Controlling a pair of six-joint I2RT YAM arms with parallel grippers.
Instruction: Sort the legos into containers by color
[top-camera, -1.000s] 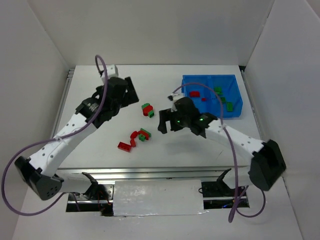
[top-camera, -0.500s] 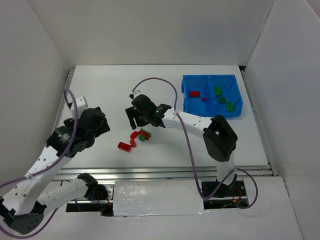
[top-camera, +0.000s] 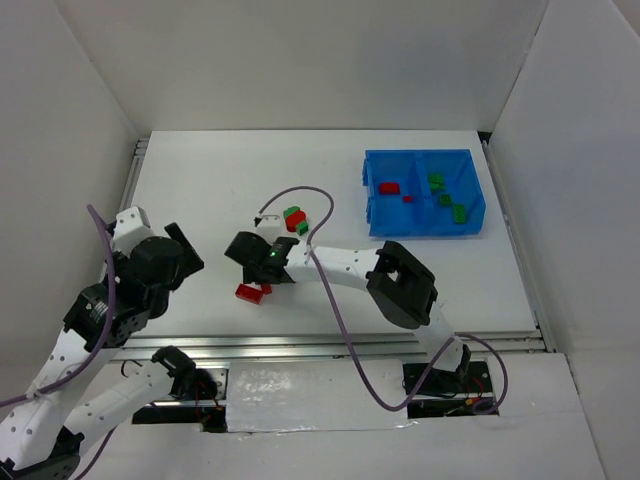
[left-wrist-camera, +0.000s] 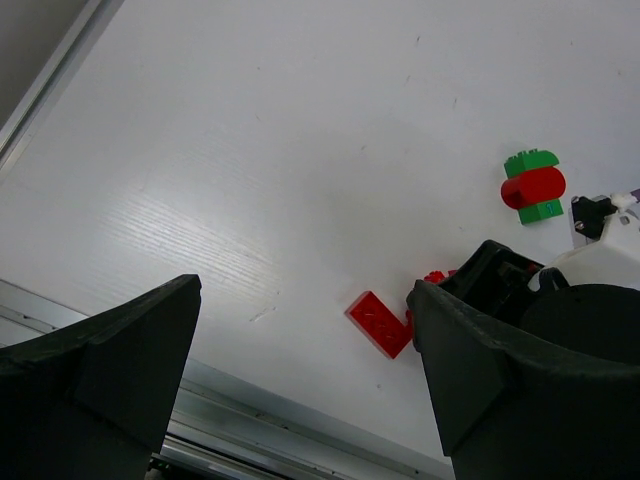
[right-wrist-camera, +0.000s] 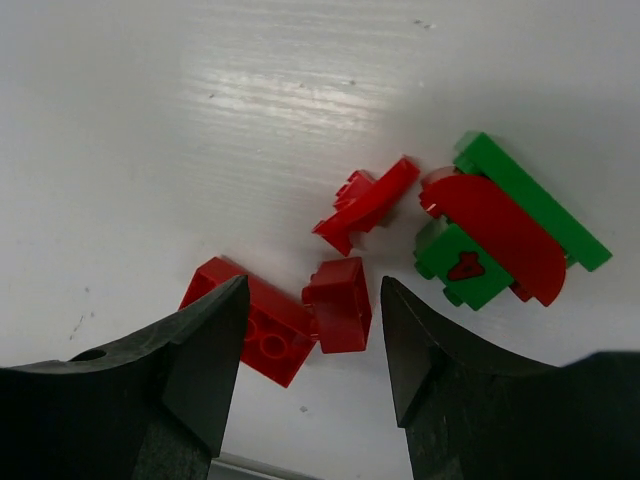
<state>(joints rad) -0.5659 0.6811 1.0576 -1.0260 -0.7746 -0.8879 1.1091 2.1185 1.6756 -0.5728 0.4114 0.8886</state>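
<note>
From above, we see the blue bin (top-camera: 372, 190) far right, loose legos (top-camera: 295, 219) left of it. Left wrist: our left gripper (left-wrist-camera: 302, 290) gapes over the table (left-wrist-camera: 300, 150). Right wrist: our right gripper (right-wrist-camera: 312, 295) stands spread astride a small red brick (right-wrist-camera: 338, 305)

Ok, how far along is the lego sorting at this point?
Partly done. The blue bin holds red bricks in its left compartment, green bricks in its right. In hand: the right gripper, open, straddles a small red brick without gripping it. Remaining: the flat red brick and red piece beside it, the red-and-green cluster, and a red-and-green stack farther back. The left gripper is open and empty.
</note>
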